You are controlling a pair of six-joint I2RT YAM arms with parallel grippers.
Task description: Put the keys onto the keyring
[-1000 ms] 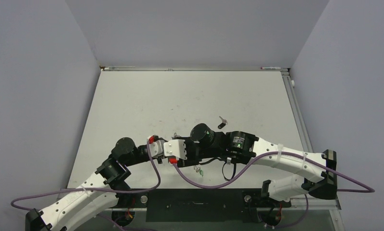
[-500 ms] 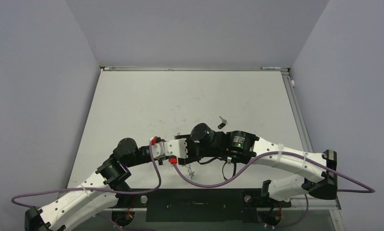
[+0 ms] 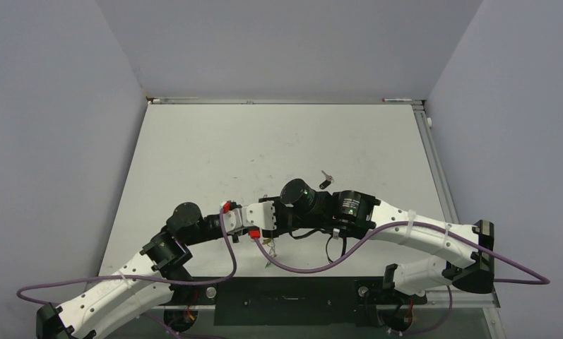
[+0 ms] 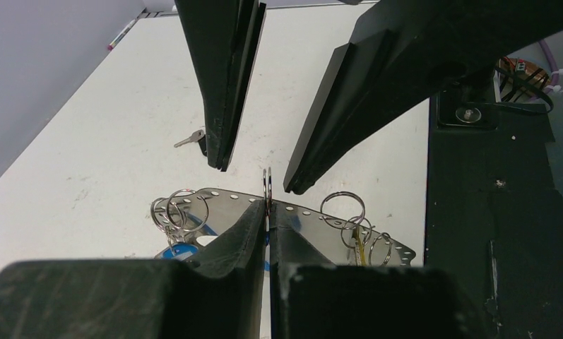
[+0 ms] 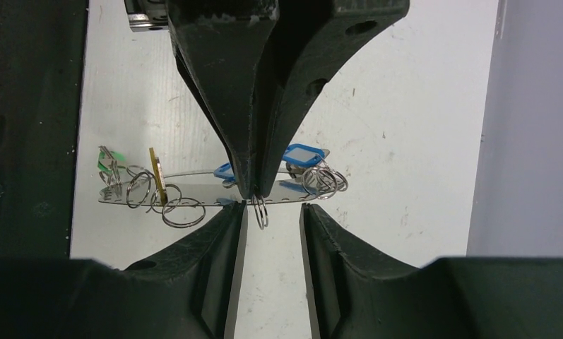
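The left end effector (image 4: 268, 210) is clamping the keyring (image 5: 200, 191) while the right end effector (image 5: 273, 210), jaws apart, is straddling its split ring (image 4: 267, 185), likely needing to pinch next

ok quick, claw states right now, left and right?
Left claw: closed, pinching a small split ring.
Right claw: open, fingers either side of that ring, holding nothing.
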